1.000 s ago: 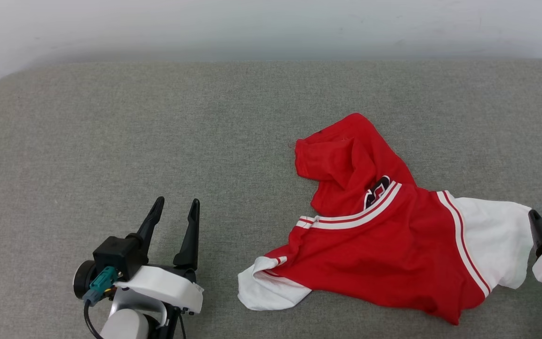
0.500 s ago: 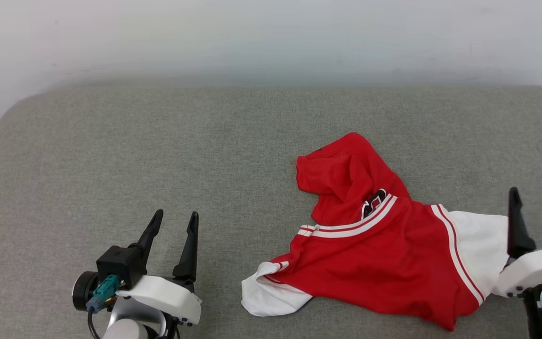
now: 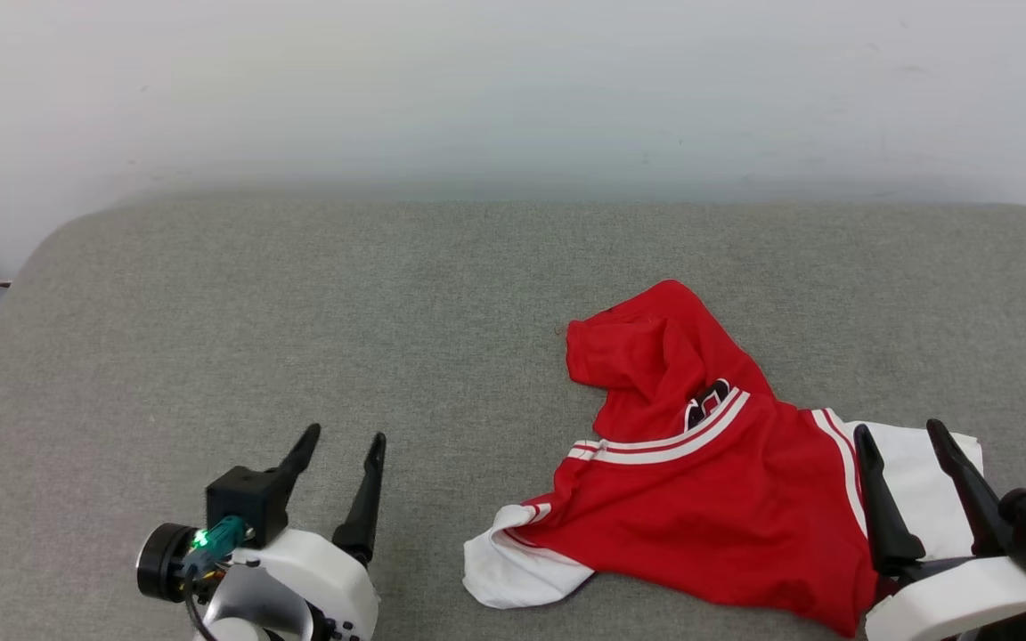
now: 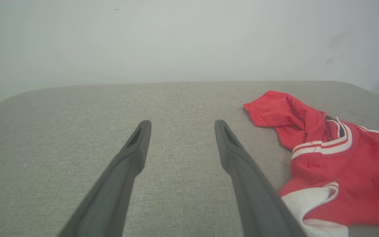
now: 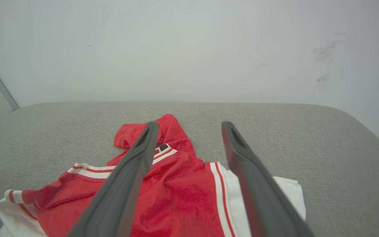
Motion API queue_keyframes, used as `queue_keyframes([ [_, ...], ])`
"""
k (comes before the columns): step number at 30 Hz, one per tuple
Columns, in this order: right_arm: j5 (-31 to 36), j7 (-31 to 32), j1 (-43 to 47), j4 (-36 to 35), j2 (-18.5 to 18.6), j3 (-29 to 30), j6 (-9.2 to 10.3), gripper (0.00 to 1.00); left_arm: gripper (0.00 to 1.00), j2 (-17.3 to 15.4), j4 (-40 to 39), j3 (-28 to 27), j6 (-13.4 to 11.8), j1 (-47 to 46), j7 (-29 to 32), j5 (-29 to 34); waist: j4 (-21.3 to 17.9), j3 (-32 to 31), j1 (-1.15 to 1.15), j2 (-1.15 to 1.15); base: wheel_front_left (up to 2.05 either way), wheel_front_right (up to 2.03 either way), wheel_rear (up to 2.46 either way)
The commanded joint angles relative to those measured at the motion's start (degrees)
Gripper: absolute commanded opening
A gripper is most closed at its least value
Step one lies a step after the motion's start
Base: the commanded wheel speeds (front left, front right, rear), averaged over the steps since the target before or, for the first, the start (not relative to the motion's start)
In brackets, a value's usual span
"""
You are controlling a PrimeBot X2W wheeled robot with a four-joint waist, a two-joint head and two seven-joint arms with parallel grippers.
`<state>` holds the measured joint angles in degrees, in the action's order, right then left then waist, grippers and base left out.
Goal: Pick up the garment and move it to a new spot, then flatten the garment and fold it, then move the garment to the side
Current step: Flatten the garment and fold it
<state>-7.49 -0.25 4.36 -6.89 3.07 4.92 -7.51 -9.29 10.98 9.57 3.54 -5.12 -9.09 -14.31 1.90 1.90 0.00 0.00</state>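
The shirt (image 3: 709,525) lies crumpled on the near right of the grey worktop (image 3: 299,312). The right tool (image 3: 898,430) hangs over its white right sleeve, spread and empty. The left tool (image 3: 346,434), also spread, sits well apart on the left. Judging by this, a pickup is in hand and calls for pinching the sleeve edge. A fold mostly hides the black lettering.

garment (image 3: 709,516) lettering mostly hidden in fold, illeg.

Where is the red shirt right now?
In the head view the red shirt lies crumpled on the grey cushion, right of the middle, with the right claw by its white sleeve and the left claw off to its left.
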Motion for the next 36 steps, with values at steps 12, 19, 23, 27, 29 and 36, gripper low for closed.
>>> queue_keyframes([
  [12,-4.36,1.76,1.91,-2.0,-0.25,-2.18,0.04,1.0,1.0,-7.07,-2.9,13.19,3.91,-3.82,32.78,-10.08,-3.11,2.24,0.0,0.0,0.0,0.0,0.0],
  [19,-6.26,0.49,-0.15,0.13,-0.24,-2.76,0.04,1.0,1.0,-11.65,-2.87,23.09,3.96,-7.52,40.67,-14.53,-4.98,5.18,0.0,0.0,0.0,0.0,0.0],
  [23,-7.07,-0.31,-1.34,1.24,-0.24,-2.92,0.04,1.0,1.0,-13.72,-0.08,29.19,3.97,-10.99,44.22,-15.6,-5.83,7.09,0.0,0.0,0.0,0.0,0.0],
  [27,-7.56,-1.11,-2.26,2.5,-0.24,-3.07,0.03,1.0,0.82,-14.85,2.88,35.83,3.99,-12.58,48.54,-18.93,-6.55,8.12,0.0,0.0,0.0,0.0,0.0],
  [29,-7.88,-1.18,-2.49,3.33,-0.24,-3.12,0.03,1.0,0.0,-15.23,3.62,37.85,4.0,-13.0,49.21,-20.78,-6.77,8.29,0.0,0.0,0.0,0.0,0.0],
  [36,-8.87,-1.02,-2.33,5.35,-0.24,-2.11,0.04,1.0,0.0,-17.04,4.36,37.67,3.87,-14.4,44.8,-23.25,-5.82,7.59,0.0,0.0,0.0,0.0,0.0],
])
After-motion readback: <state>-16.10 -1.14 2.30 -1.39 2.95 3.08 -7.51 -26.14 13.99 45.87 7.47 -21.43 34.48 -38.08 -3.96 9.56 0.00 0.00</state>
